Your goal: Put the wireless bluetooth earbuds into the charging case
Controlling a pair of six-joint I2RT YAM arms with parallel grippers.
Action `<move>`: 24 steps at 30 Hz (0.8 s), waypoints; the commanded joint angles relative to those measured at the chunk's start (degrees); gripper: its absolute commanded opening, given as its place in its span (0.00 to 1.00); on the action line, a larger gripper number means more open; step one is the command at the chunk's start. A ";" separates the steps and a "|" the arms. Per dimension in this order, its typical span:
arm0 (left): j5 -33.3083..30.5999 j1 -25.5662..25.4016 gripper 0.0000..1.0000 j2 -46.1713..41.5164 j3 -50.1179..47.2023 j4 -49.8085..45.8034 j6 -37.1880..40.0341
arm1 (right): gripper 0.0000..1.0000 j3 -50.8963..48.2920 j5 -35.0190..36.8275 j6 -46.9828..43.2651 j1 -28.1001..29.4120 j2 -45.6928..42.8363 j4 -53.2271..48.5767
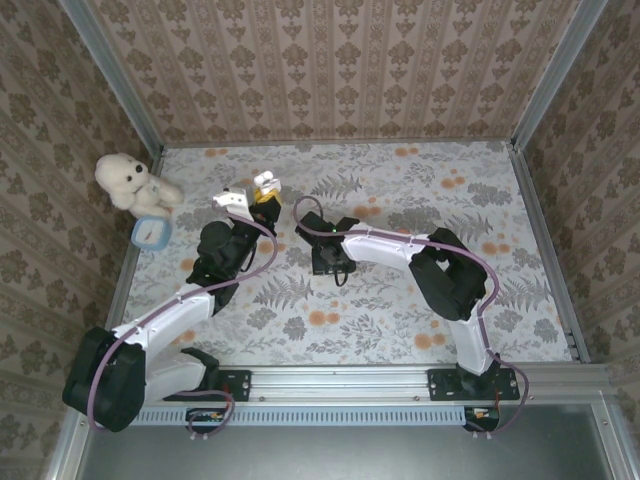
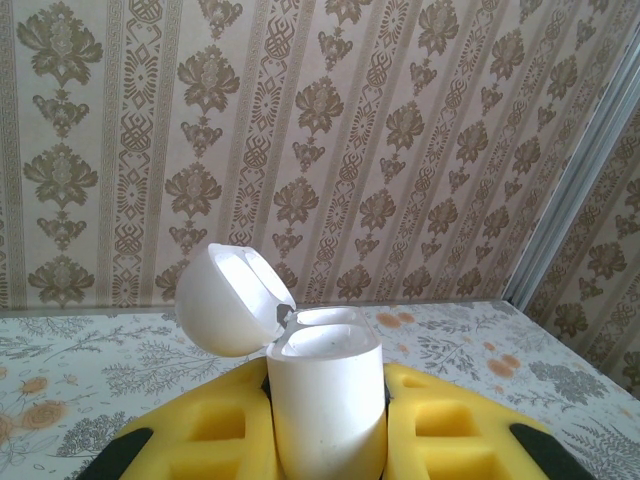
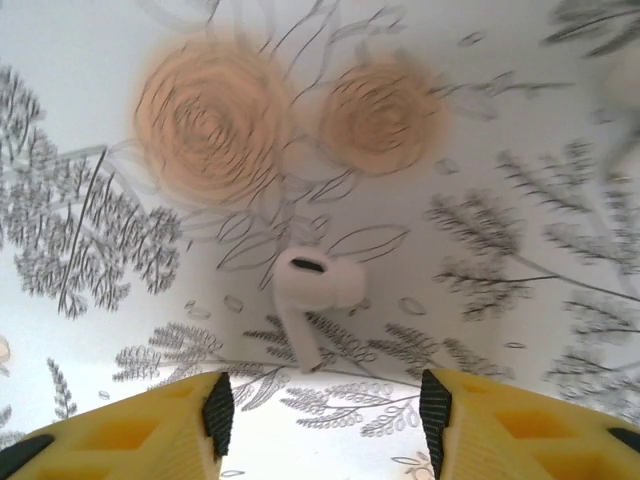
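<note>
The white charging case stands upright between the yellow fingers of my left gripper, which is shut on it. Its lid is flipped open to the left. In the top view the left gripper is raised at the back left of the table. One white earbud lies on the flowered tablecloth, stem pointing toward me. My right gripper hovers just short of it, open, with nothing between its pads. From above, the right gripper points down at mid-table.
A white plush bear sits at the back left with a small blue-and-white object in front of it. Patterned walls and metal frame rails enclose the table. The two arms stand close together near mid-table.
</note>
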 commanded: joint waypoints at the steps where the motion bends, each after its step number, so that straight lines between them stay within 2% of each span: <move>1: 0.23 -0.43 0.00 0.06 2.06 1.02 0.85 | 0.59 3.47 6.23 4.32 -0.15 -1.43 -6.09; 13: 0.25 -0.43 0.00 0.81 2.53 1.71 0.77 | 0.61 9.03 7.29 18.26 -0.27 4.72 -8.99; 24: -0.10 -0.43 0.00 0.25 1.62 2.32 0.86 | 0.60 10.57 5.42 14.71 -0.20 8.65 -7.16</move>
